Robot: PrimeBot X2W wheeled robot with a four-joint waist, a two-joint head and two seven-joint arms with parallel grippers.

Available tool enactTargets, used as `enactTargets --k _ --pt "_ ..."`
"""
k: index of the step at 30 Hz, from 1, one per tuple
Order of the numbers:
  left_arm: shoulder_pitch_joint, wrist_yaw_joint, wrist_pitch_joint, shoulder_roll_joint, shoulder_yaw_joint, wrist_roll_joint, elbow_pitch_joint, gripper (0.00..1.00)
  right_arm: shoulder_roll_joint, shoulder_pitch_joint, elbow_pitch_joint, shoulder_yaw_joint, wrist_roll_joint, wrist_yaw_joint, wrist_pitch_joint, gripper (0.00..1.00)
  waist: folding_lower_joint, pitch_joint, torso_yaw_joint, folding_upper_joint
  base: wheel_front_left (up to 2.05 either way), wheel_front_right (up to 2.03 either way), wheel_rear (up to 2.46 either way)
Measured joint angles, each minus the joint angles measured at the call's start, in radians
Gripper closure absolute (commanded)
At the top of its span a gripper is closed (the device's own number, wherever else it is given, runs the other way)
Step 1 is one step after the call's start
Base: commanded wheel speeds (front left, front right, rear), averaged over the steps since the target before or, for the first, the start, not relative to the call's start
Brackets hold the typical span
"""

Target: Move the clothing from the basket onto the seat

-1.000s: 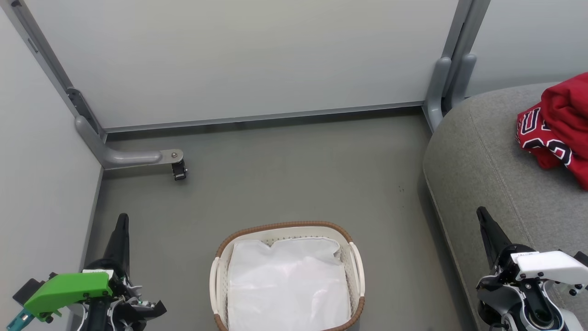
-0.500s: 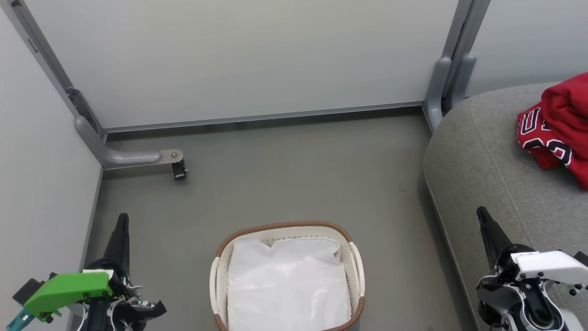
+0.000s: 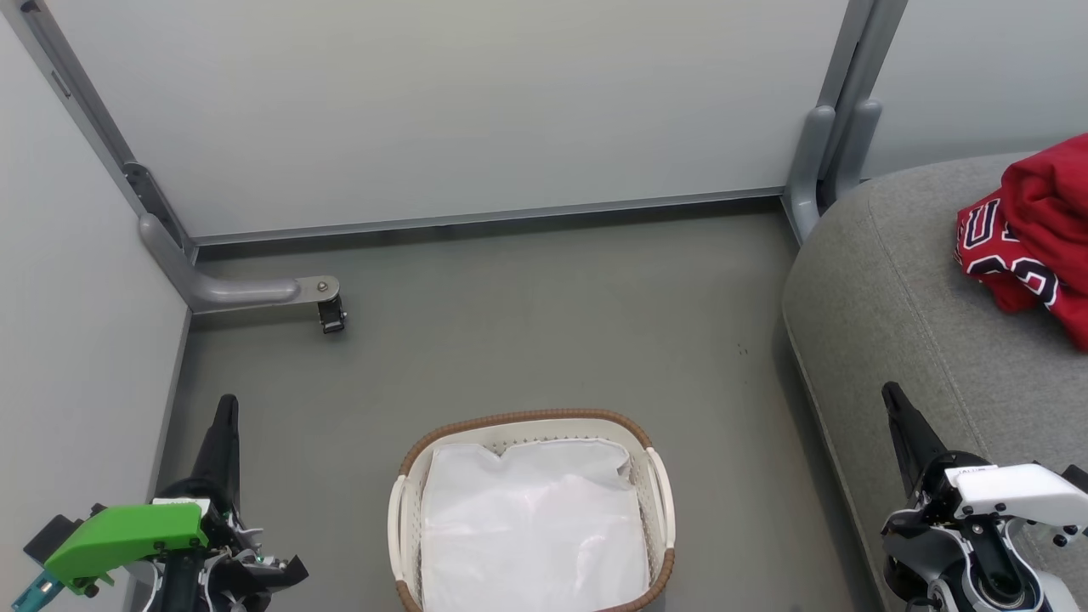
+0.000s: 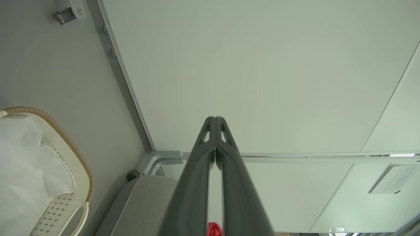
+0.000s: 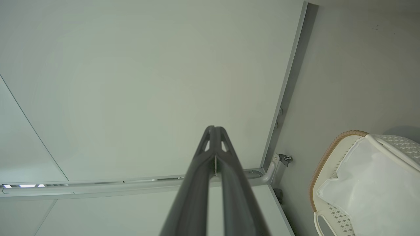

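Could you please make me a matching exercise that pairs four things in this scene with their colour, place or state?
Things:
1. clothing
2. basket
3. seat
4. left gripper

Descriptions:
A. jaws shut, holding nothing
B. on the floor, lined with a white sheet
C. grey, upholstered
D. red, heaped at the far right of the head view

Pairs: 1-D, 2-B, 3-C, 4-A

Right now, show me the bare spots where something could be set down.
The seat is bare from its left edge across to the clothing, which crowds its far right part. The floor is open between the basket, the back wall and the seat. Inside the basket, a white sheet covers the bottom.
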Motion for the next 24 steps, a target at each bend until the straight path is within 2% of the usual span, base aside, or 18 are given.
enactTargets --k 24 --pt "0.000 0.000 0.000 0.000 0.000 0.000 0.000 1.00 0.000 0.000 0.000 0.000 0.000 0.000 0.000 1.00 0.0000 0.000 0.000 0.0000 0.00 0.00 0.00"
